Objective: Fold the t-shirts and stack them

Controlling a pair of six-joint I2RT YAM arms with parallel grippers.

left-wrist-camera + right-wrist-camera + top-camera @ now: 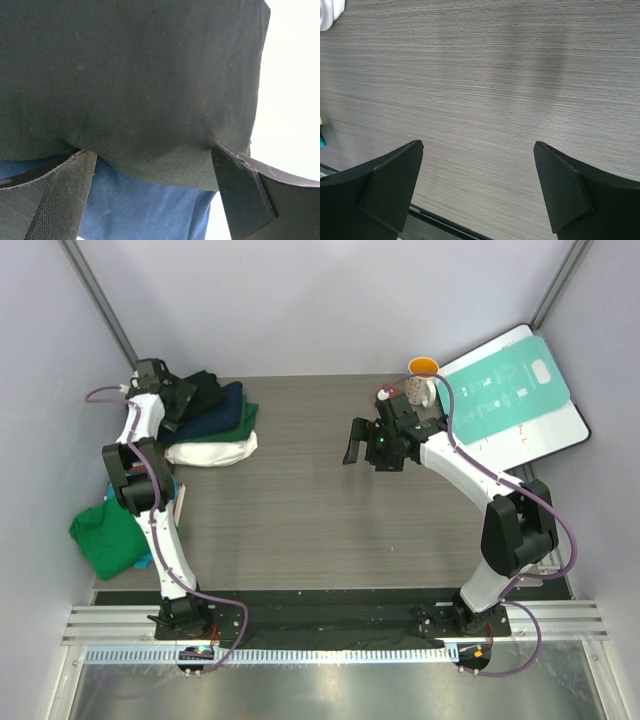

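T-shirts [215, 425] lie stacked at the counter's [300, 500] far-left corner. Our left tool [151, 152] gapes wide at the black top shirt [130, 75], holding nothing; our right tool [477, 145] hangs open, empty, mid-counter. A crumpled green shirt [110, 535] awaits folding, we judge.

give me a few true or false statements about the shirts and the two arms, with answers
1. The left end effector is at the folded stack at the back left. True.
2. The right end effector grips a shirt. False: it is open, with only the table below it.
3. A black shirt tops the stack. True.
4. The loose green shirt lies mid-table. False: it sits at the table's left edge.
5. The teal-and-white board is at the front left. False: it is at the back right.
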